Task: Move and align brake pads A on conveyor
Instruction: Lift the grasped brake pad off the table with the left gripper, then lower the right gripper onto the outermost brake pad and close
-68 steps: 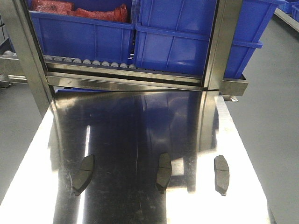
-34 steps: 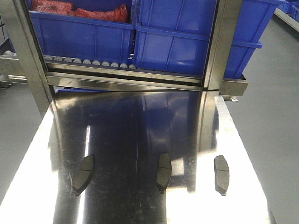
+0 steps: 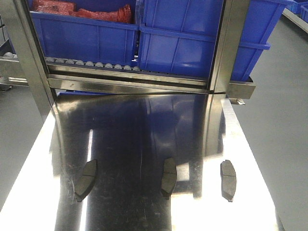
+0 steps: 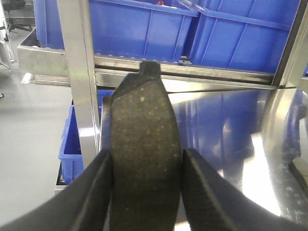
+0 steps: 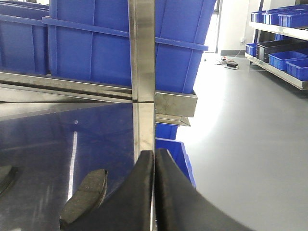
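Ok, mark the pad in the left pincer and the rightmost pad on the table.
held pad [image 4: 144,154], left wrist view, middle of friction face.
rightmost pad [image 3: 228,179], front view, centre of its face.

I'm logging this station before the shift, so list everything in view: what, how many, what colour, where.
steel tabletop: one, shiny silver, foreground.
brake pads: three, dark grey-brown, lying apart in a row across the near part of the tabletop.
held brake pad: one, grey-brown friction face, between the left gripper's fingers.
bins: several, blue, on the rack behind the tabletop; more on shelves far right in the right wrist view.
red items: a heap, red, in the upper left bin; count unclear.
rack frame: steel posts and rails, silver, at the table's far edge.
rollers: one row, grey, under the left bin.
floor: grey, around the table.
left gripper: black fingers, closed on the held brake pad.
right gripper: black fingers, closed, empty.
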Robot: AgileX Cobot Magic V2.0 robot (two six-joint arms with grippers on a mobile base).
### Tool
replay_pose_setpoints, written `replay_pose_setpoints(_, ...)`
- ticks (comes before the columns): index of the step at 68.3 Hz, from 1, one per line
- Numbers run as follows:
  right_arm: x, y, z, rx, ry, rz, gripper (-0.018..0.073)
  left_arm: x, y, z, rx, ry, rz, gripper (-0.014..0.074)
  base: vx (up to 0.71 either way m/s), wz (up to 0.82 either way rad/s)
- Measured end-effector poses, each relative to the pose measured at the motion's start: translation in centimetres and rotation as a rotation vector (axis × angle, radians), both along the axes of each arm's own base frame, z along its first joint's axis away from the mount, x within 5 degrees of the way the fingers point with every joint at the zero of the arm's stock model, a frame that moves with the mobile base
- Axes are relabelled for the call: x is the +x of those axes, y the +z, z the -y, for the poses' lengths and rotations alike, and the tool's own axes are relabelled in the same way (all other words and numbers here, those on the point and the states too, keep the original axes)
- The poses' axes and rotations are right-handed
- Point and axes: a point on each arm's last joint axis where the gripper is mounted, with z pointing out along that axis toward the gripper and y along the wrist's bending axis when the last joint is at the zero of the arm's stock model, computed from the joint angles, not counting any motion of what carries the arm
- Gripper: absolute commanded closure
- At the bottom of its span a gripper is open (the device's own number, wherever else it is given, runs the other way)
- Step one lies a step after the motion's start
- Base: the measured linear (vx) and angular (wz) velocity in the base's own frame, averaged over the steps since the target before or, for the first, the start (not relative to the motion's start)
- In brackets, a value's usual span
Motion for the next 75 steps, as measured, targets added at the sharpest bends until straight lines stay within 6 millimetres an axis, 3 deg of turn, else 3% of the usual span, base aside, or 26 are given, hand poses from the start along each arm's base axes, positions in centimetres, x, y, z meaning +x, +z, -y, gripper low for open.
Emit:
replay_pose_setpoints(21, 0.0, 0.7, 0.0, 0.012, 0.004, 0.059, 0.0571, 0.0, 0.0, 0.0, 0.0, 0.0, 0.0, 0.0603, 0.0, 0.0)
replay_pose_setpoints(32, 0.2, 3.6, -0.1, 0.045, 0.003, 0.029, 0.0571, 0.0, 0.0, 0.0, 0.0, 0.0, 0.0, 0.0603, 0.0, 0.0)
replay_pose_setpoints(42, 2.1, 5.4, 0.0, 0.047, -0.004, -0.17, 0.0571, 0.0, 0.0, 0.0, 0.0, 0.0, 0.0, 0.0603, 0.0, 0.0)
replay_pose_setpoints(53, 4.9, 6.1, 0.0, 0.021, -0.009, -0.45, 0.0571, 0.0, 0.0, 0.0, 0.0, 0.0, 0.0, 0.0603, 0.0, 0.0)
replay_pose_setpoints(64, 7.2, 5.2, -0.2, 0.034, -0.006, -0.709, 0.0571, 0.0, 0.0, 0.0, 0.0, 0.0, 0.0, 0.0603, 0.0, 0.0)
replay_pose_setpoints(75, 8.3, 3.9, -0.3, 0.076, -0.017, -0.823, 0.0569, 0.0, 0.0, 0.0, 0.0, 0.0, 0.0, 0.0603, 0.0, 0.0)
